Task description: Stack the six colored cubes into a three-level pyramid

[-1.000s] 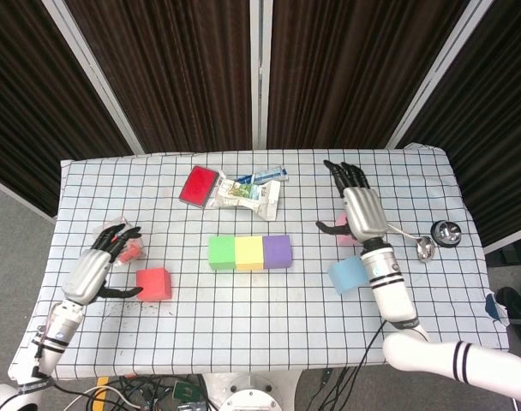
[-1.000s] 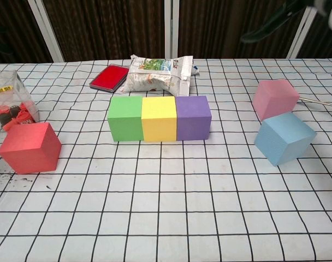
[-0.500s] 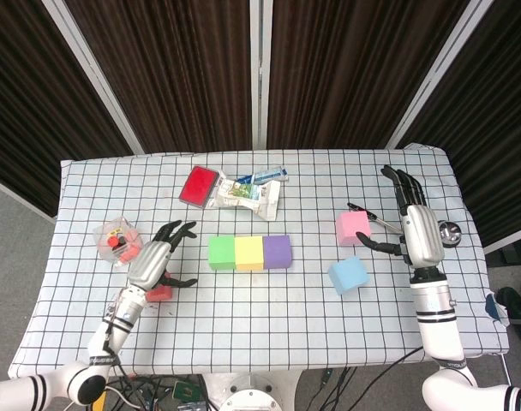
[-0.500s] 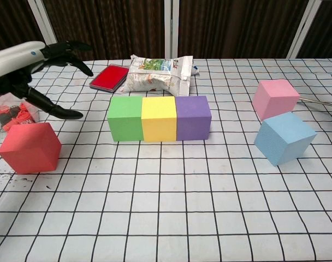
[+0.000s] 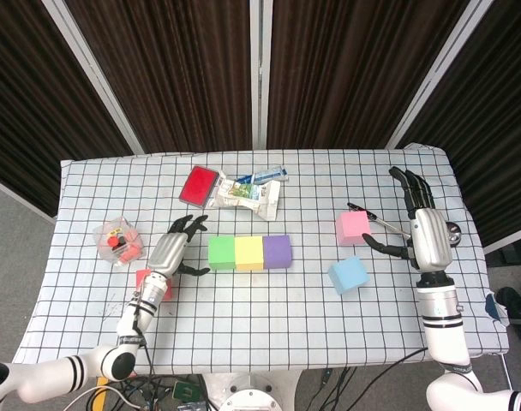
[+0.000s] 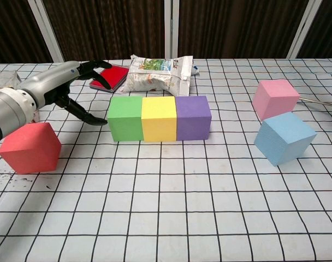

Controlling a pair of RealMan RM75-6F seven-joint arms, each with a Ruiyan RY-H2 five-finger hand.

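Checked table (image 5: 269, 300) underneath everything. On it, in the middle, a touching row: green cube (image 6: 125, 117), yellow cube (image 6: 159, 118), purple cube (image 6: 193, 117), forming what looks like the finished bottom level. Behind the row, a crumpled snack bag (image 6: 158, 73) and a flat red case (image 6: 110, 76). Well to the right, pink cube (image 6: 274, 99) with tilted blue cube (image 6: 284, 138) just in front, edges close or touching. Far left, red cube (image 6: 29, 147), sitting apart from the row. Near the table's left edge, a small clear box (image 5: 117, 240) of red bits. Near the right edge, a spoon (image 5: 389, 224) and a small metal cup, half hidden.

Left hand (image 5: 169, 253) hovering between red cube and green cube, fingers spread, grasping nothing. Right hand (image 5: 424, 233) just right of the pink cube, fingers fanned out, empty, thumb reaching toward the cube without clearly touching.

Second level not yet begun; judging by position, green cube the likely next pick.

Risks from here: left hand very close to the green cube, so a sideways sweep could nudge the row crooked and spoil the base. Foam-like cubes probably light, so a loose or off-centre grip could tip or drop one. Blue cube already tilted, awkward to seize squarely. Placement across a seam needing care, otherwise gaps opening below.
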